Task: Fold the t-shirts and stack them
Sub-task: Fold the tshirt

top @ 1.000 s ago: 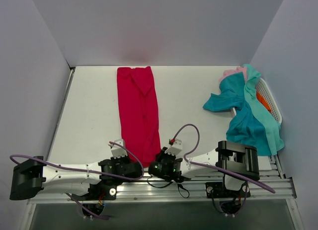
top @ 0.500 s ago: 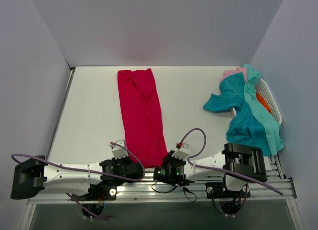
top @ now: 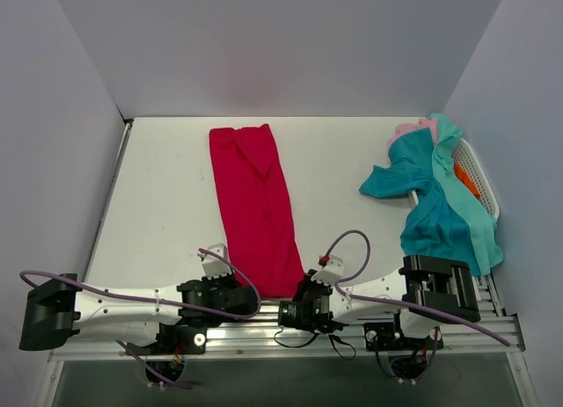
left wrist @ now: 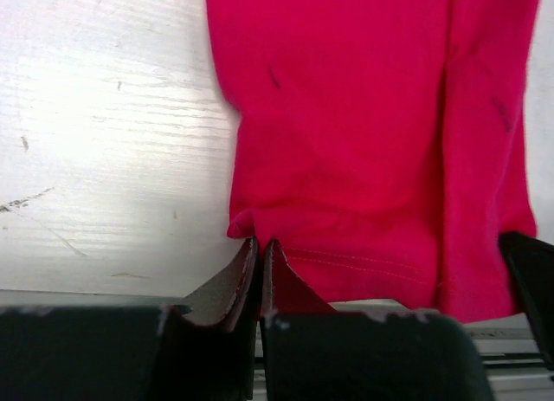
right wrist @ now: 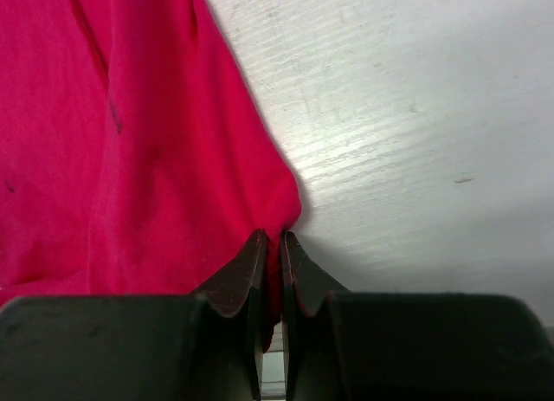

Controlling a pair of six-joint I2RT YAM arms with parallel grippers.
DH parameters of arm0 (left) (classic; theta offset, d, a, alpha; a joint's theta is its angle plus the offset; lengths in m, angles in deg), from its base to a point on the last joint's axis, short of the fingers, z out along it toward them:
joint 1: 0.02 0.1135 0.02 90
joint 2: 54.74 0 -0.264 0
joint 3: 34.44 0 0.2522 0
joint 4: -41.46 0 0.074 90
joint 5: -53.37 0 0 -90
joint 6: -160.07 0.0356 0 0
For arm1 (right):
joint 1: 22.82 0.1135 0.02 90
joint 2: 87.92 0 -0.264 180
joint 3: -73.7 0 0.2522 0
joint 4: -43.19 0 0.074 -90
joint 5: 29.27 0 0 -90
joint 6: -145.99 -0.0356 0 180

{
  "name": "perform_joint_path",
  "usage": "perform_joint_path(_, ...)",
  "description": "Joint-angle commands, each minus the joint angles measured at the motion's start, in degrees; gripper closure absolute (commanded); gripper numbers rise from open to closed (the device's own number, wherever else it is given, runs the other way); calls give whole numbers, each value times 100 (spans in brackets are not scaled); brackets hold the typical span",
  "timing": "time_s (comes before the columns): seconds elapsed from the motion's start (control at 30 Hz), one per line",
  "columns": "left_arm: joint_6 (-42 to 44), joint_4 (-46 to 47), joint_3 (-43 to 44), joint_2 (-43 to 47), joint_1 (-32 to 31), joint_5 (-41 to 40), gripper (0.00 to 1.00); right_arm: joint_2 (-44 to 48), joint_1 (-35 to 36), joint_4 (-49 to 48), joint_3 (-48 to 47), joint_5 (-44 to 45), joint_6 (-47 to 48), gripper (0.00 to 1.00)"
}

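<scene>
White tabletop [top: 158, 196], walled on three sides, carried one crimson t-shirt [top: 255, 205] laid as a long strip. Its long axis ran from the near edge toward the back wall, the far end leaning slightly left. The left gripper [left wrist: 260, 245] was pinched tight on the near-left hem corner, and the right gripper [right wrist: 270, 241] on the near-right corner. The whole strip lay beyond both, equally near each. Judged next: carry the hem away over the strip. At far right, teal t-shirts [top: 435, 209], number indistinct, and one pink t-shirt [top: 412, 127] draped one white basket [top: 482, 183].
</scene>
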Motion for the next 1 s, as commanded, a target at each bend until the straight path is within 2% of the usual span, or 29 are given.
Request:
perform_joint_path(0.0, -731, -1303, 593, 39, -72, -495, 98, 92, 66, 1639, -56, 2, -82, 100)
perform_joint_path(0.37, 16, -1865, 1552, 575, -37, -1075, 98, 444, 4, 3512, -1567, 1231, -170, 100)
perform_joint_path(0.5, 297, -1883, 1728, 681, 77, -1234, 98, 426, -127, 3821, -2033, 1539, -38, 100)
perform_joint_path(0.6, 692, -1586, 1790, 717, 314, -1225, 98, 374, -285, 3830, -2323, 1715, 234, 100)
perform_joint_path(0.73, 1674, -909, 1764, 769, 859, -944, 98, 259, -601, 3690, -2579, 1865, 768, 100)
perform_joint_path(0.83, 2378, -268, 1685, 787, 1316, -742, 98, 224, -927, 3313, -2685, 1927, 1217, 100)
perform_joint_path(0.97, 3240, 523, 1641, 699, 1939, -409, 98, 303, -1296, 2165, -2606, 1927, 2567, 100)
